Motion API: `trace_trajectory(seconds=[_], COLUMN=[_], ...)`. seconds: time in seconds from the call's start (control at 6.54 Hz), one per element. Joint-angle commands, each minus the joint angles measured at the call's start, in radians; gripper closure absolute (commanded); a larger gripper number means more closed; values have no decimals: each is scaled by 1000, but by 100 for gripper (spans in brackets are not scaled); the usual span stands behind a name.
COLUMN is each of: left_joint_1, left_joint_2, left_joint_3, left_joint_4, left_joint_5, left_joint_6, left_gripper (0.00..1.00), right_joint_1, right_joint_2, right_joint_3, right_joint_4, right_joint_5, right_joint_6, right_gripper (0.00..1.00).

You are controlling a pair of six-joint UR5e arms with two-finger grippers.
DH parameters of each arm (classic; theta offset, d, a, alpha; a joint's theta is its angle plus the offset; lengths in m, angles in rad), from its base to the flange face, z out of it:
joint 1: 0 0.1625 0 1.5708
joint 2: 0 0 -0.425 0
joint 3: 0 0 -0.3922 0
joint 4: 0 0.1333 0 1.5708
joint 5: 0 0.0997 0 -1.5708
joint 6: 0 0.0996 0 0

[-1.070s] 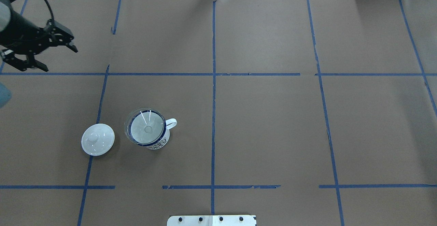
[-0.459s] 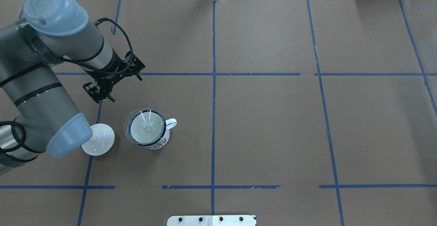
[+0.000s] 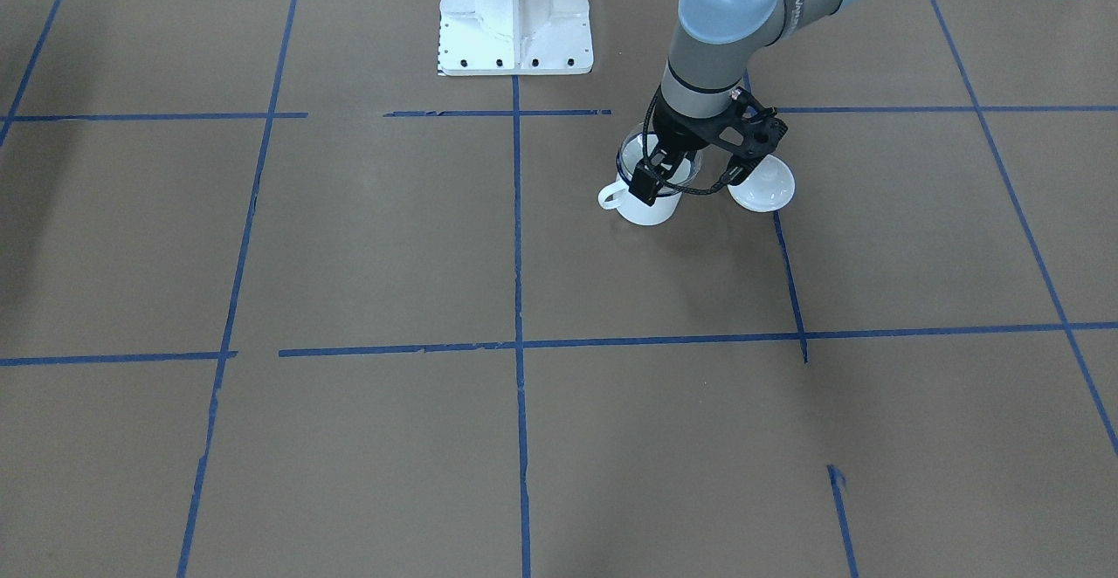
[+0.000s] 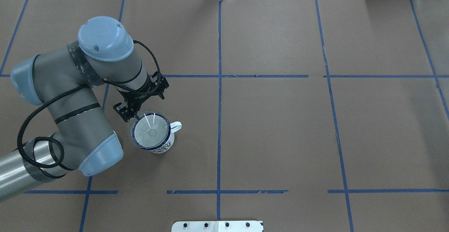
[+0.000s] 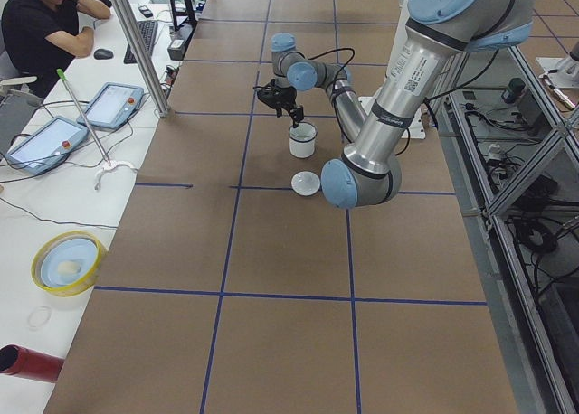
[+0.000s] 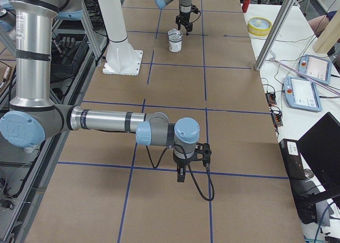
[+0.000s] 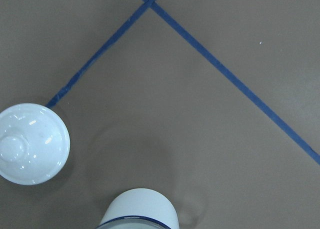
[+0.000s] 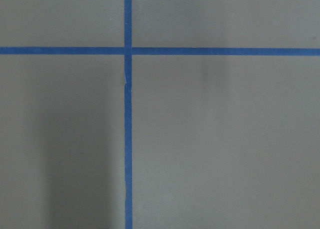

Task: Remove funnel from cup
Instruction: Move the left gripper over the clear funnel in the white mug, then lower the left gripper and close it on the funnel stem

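Observation:
The cup (image 4: pixel 162 146), a white mug with a dark blue rim, stands left of the table's middle with its handle to the right. The clear funnel (image 4: pixel 151 132) sits in its mouth. My left gripper (image 4: pixel 142 105) is open and empty, and hovers over the cup's far rim. In the front view the left gripper (image 3: pixel 699 172) has spread fingers, one over the cup (image 3: pixel 648 209) and the other off to its side. The left wrist view shows the cup (image 7: pixel 141 208) at its bottom edge. My right gripper (image 6: pixel 183 167) shows only in the right side view, open and empty.
A round white knobbed lid (image 3: pixel 762 187) lies on the table beside the cup, also in the left wrist view (image 7: pixel 33 143); my left arm hides it in the overhead view. The robot's white base (image 3: pixel 515 10) stands at the table's near edge. Blue tape lines cross the brown table.
My left arm has swung in from the far left edge toward the cup, and its gripper now hangs over the cup. The arm now covers the lid. Cup and funnel have not moved.

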Motion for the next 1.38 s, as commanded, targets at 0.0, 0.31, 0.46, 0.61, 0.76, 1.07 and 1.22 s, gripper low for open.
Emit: trace_trajectory(seconds=[0.0, 0.31, 0.46, 0.61, 0.76, 1.07, 1.22], left_joint_1=[47, 52, 52, 52, 52, 52, 53], left_joint_2=[-6, -10, -12, -16, -16, -26, -26], left_joint_3=[23, 23, 23, 23, 23, 25, 25], left_joint_4=[0, -1, -3, -3, -6, -6, -6], left_joint_5=[10, 10, 11, 11, 18, 33, 33], left_joint_6=[-25, -52, -54, -52, -52, -51, -51], left_gripper=[11, 29, 35, 39, 39, 40, 43], right_joint_1=[0, 0, 0, 0, 0, 0, 0], right_joint_2=[0, 0, 0, 0, 0, 0, 0], right_joint_3=[-1, 0, 0, 0, 0, 0, 0], right_joint_4=[0, 0, 0, 0, 0, 0, 0], right_joint_5=[0, 0, 0, 0, 0, 0, 0], right_joint_6=[0, 0, 0, 0, 0, 0, 0], right_gripper=[0, 0, 0, 0, 0, 0, 0])
